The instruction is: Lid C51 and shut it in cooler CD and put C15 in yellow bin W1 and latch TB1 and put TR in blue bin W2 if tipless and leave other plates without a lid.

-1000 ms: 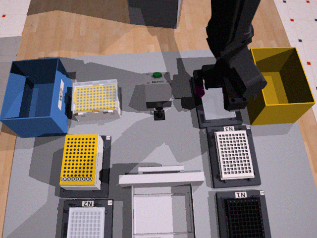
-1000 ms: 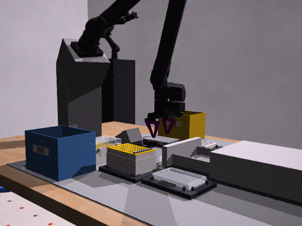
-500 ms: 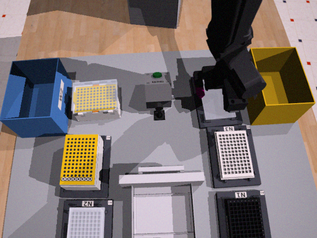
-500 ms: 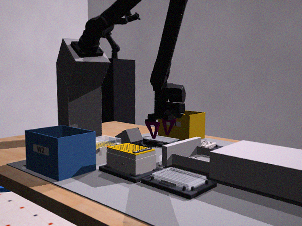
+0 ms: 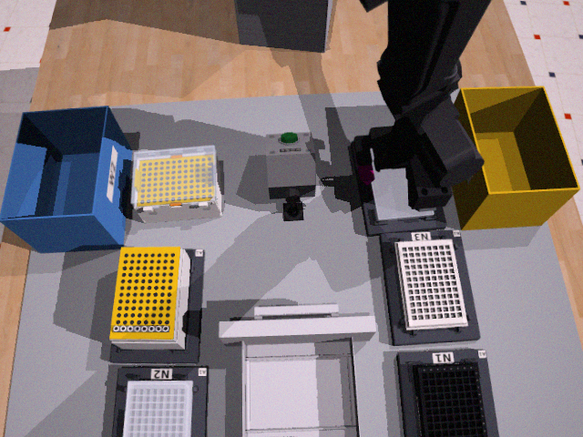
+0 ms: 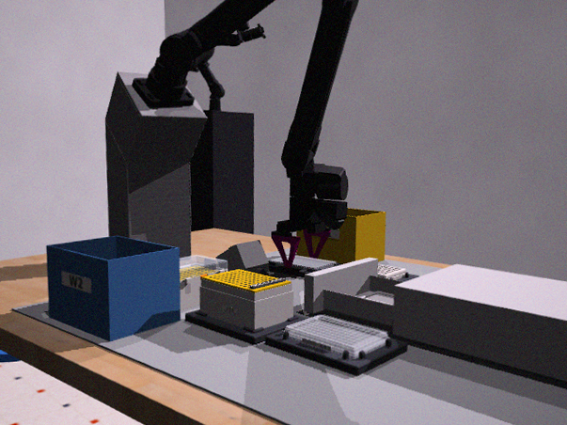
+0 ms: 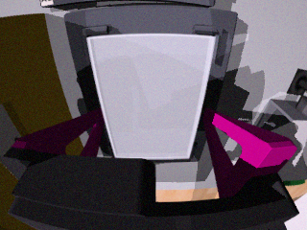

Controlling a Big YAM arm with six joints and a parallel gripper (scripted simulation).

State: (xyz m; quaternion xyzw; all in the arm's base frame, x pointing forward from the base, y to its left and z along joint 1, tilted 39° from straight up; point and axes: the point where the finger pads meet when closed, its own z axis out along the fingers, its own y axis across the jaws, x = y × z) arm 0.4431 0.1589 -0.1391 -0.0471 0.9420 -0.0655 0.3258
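Hovering over the lid park nest (image 5: 372, 223), the claw (image 7: 153, 137) stands wide apart and grips nothing, one magenta finger (image 7: 256, 144) on each long side of the plate lid (image 5: 393, 195). In the wrist view both fingers sit just outside the lid's edges; whether they touch it I cannot tell. The lid lies flat in its dark nest, at the far right of the grey surface (image 5: 282, 263), beside the yellow bin (image 5: 517, 188).

Just nearer than the lid, the white plate (image 5: 431, 284) rests in nest N3, and a black plate (image 5: 449, 400) sits in N1 nearer still. The clear plate (image 5: 158, 409) lies uncovered in N2 at the near left. Beyond it stands the tip rack (image 5: 146, 293), a single row of tips along its near edge. The tip box (image 5: 176, 180) with its clear cover sits between the blue bin (image 5: 61, 226) and the green key (image 5: 288, 137). The cooler drawer (image 5: 296, 390) stands open at the near middle.
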